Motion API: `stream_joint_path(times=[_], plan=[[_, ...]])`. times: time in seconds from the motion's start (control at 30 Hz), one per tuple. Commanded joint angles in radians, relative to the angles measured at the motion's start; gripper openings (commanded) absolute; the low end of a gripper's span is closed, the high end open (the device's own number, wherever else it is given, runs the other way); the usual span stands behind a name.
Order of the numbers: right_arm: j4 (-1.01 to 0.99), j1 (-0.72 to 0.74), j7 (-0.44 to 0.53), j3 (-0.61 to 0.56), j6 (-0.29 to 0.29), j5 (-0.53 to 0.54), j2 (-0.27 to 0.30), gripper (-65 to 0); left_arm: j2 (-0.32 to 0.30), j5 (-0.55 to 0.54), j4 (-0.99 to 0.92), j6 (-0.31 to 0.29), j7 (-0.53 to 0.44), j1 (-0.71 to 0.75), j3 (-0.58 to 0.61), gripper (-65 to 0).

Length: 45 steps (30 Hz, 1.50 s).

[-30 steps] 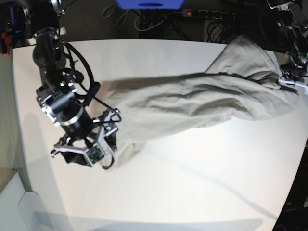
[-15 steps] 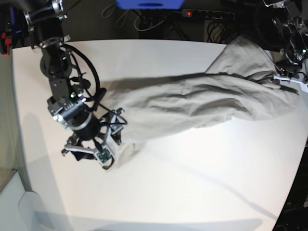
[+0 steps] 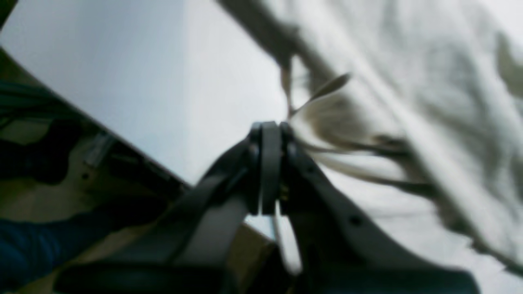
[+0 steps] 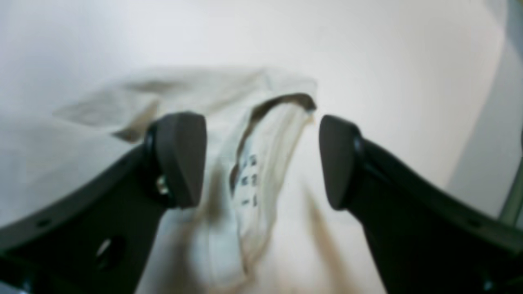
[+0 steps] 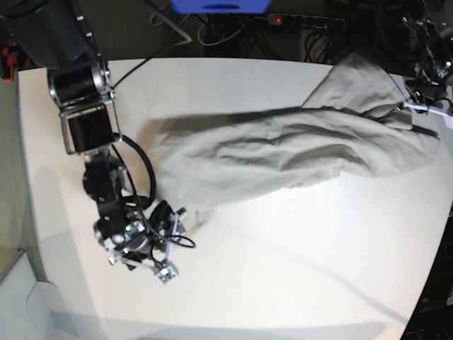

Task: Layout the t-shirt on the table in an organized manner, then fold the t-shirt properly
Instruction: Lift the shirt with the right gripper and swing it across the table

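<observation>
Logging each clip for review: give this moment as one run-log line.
left claw: shut, empty, above light grey-beige cotton t-shirt | right claw: open above neck label | shirt bunched, not flat on white table

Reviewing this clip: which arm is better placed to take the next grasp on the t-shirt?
Probably the right. The right gripper is open, straddling the t-shirt neck label; the left gripper is shut and empty above its far edge.

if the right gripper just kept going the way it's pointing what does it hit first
Most likely the t-shirt. The right gripper is open, and the neck edge with its printed label lies straight ahead between the jaws, on the table. The remaining gap is unclear from the blurred wrist view.
</observation>
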Motion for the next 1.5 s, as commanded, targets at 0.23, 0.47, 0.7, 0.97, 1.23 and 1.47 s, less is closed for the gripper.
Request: stream_joint_path(times=[0.23, 0.47, 0.7, 0.97, 1.23, 1.47], plan=[[-0.192, 0.069, 0.161, 0.006, 0.009, 0.006, -0.007, -21.4, 0.045, -0.006, 0.095, 0.004, -0.019, 0.034, -0.06, -64.5], [-0.303, 0.069, 0.224, 0.004, 0.009, 0.006, -0.007, -25.7, 0.06, -0.006, 0.101, 0.004, -0.019, 0.047, -0.088, -64.5], [-0.306, 0.081, 0.266, 0.001, 0.01, 0.004, -0.005, -65.0, 0.076, -0.006, 0.101, 0.004, -0.019, 0.055, -0.091, -64.5], [-0.235, 0.204, 0.226, 0.073, 0.009, 0.004, 0.022, -65.0, 0.08, -0.006, 0.101, 0.004, -0.019, 0.07, -0.091, -64.5], [0.164, 0.225, 0.105, 0.184, 0.014, 0.006, 0.019, -65.0, 0.08, -0.006, 0.101, 0.004, -0.019, 0.066, -0.089, -64.5], [0.46, 0.227, -0.007, 0.182, 0.015, 0.007, 0.019, -65.0, 0.08, -0.006, 0.101, 0.004, -0.019, 0.061, -0.085, -64.5]])
